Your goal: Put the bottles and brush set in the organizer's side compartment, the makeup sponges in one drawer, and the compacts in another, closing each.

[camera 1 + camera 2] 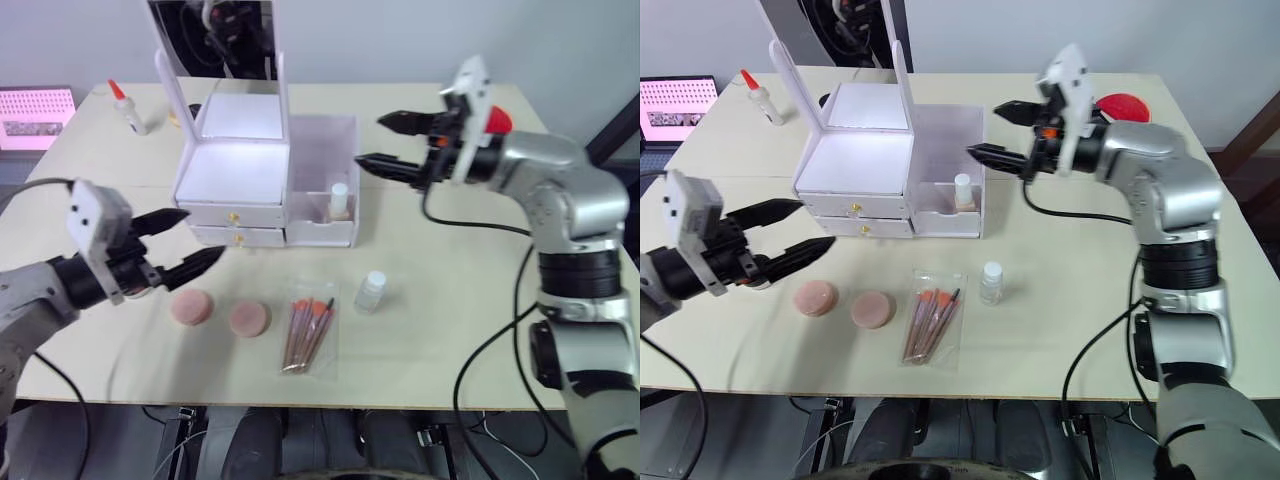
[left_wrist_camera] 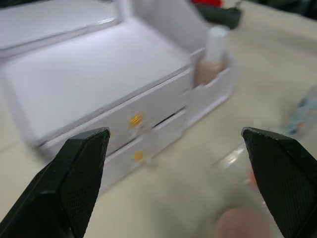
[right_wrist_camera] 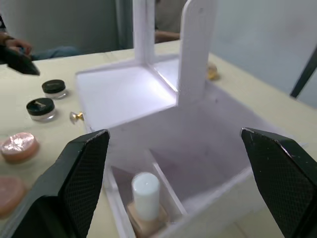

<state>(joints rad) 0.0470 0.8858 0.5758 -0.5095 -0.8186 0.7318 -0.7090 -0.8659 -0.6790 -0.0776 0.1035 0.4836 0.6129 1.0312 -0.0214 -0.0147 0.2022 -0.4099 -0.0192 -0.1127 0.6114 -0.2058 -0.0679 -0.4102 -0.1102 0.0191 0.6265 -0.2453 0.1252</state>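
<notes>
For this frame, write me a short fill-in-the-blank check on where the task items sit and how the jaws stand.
1. The wider white-capped bottle of beige liquid stands inside the white plastic organizer's side ____.
2. The slim clear bottle stands on the table beside the clear pouch of ____.
3. Both gold-knobbed drawers are ____.
4. The left gripper and right gripper both have jaws ____.

Missing words: compartment; brushes; closed; open
</notes>
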